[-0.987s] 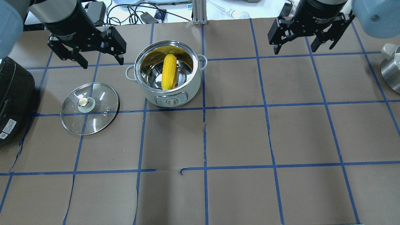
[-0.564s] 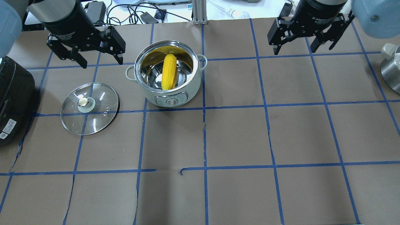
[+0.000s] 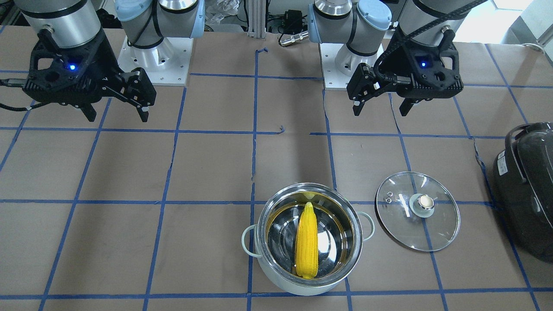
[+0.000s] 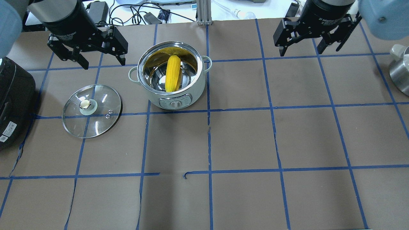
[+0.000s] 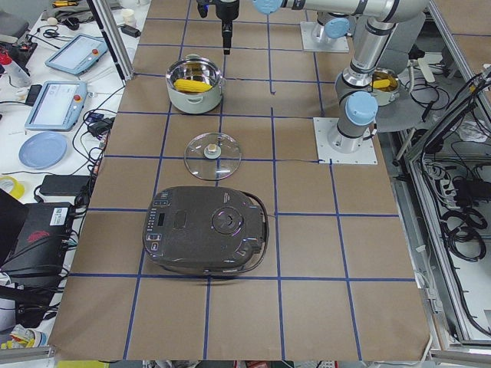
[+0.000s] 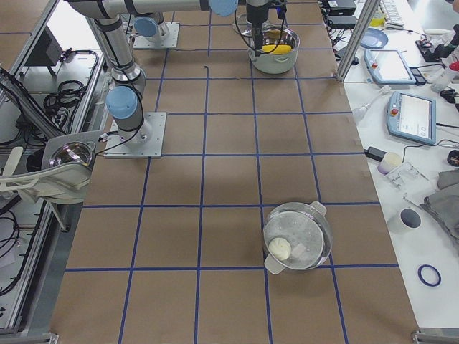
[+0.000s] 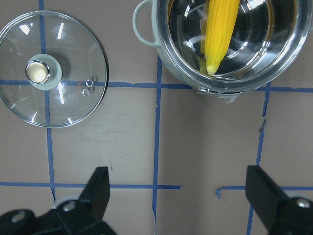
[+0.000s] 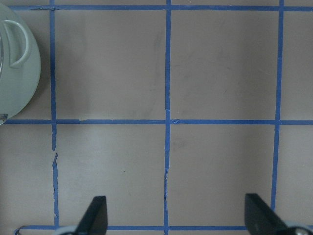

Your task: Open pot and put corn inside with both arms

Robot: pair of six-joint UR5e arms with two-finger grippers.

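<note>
One camera looks down from behind the robot. One faces it from across the counter (image 3: 129,172). Two watch from far off, one at each end. Two ride the wrists, close, looking straight down. All see the pot (image 4: 196,89).

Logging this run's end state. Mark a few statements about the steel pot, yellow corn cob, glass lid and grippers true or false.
1. The bright yellow toy corn cob lies inside the round shiny steel pot. True.
2. The clear glass lid with the brass-coloured knob covers the pot. False: it lies flat on the table beside the pot, apart from it.
3. The left gripper is shut on the lid. False: it is open and empty, away from the lid.
4. The right gripper is open and holds nothing. True.
</note>
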